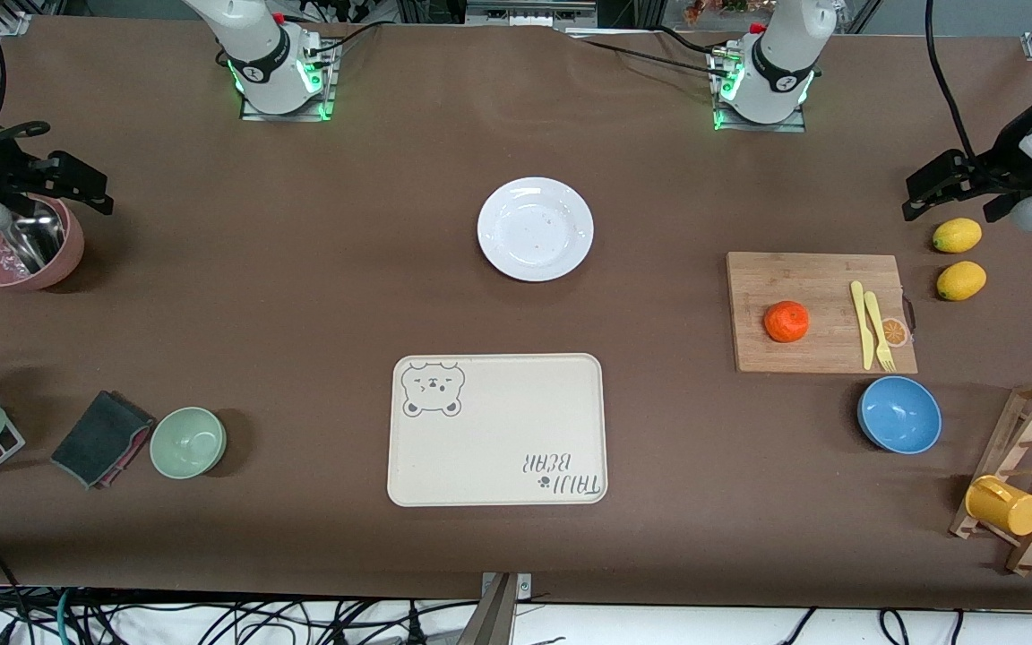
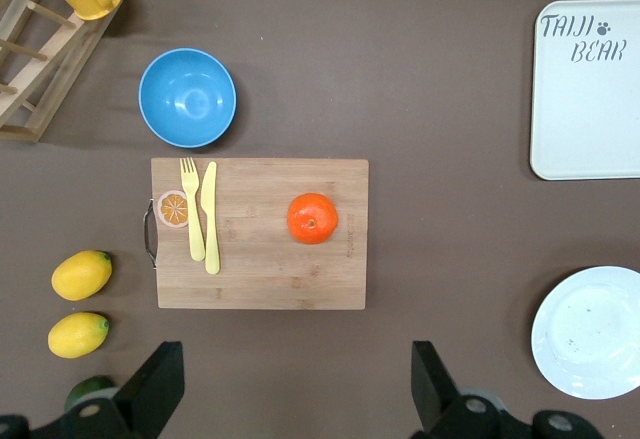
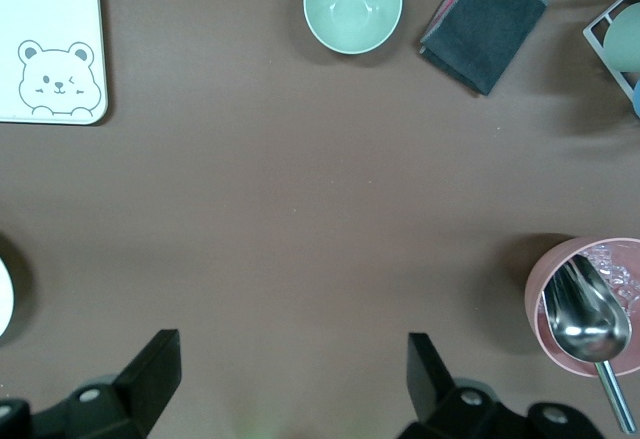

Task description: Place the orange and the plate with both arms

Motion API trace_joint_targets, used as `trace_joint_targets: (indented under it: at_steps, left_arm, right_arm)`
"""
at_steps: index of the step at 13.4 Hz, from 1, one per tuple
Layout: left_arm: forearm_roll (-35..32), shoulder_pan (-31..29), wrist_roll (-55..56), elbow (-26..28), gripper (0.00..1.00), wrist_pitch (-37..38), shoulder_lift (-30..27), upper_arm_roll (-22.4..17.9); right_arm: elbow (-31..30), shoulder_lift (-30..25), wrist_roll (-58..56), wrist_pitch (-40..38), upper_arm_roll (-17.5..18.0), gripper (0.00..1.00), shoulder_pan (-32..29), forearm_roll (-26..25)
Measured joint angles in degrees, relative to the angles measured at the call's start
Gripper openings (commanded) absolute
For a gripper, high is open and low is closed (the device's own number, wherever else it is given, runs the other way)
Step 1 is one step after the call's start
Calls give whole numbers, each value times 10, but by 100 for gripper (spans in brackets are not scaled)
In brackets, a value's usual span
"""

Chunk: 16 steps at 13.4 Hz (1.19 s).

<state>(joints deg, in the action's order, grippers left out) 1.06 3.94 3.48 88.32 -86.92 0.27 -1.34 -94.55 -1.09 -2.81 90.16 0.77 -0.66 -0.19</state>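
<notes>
Right gripper [image 1: 77, 193] fingers apart, holding nothing, above pink bowl [image 1: 19, 246]. Plate [image 1: 535, 228] on table, farther from front camera than bear tray [image 1: 497, 430]. Orange [image 1: 786, 322] on cutting board [image 1: 821, 312], toward left arm's end from tray. Left gripper [image 1: 946, 184] fingers apart, holding nothing, above lemons [image 1: 957, 236]

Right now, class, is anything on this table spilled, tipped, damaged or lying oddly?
Nothing is spilled or broken. One oddity: the yellow mug lies on its side on the wooden rack. The orange sits on the cutting board, and the white plate lies flat, empty apart from faint specks.
</notes>
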Motion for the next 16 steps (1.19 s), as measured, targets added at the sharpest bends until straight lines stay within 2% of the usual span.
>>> trace_joint_targets:
  at_steps: [16]
  left_arm:
    - [0,-32,1,0,100,14,1,-7]
  right_arm:
    - [0,0,0,0,0,100,0,0]
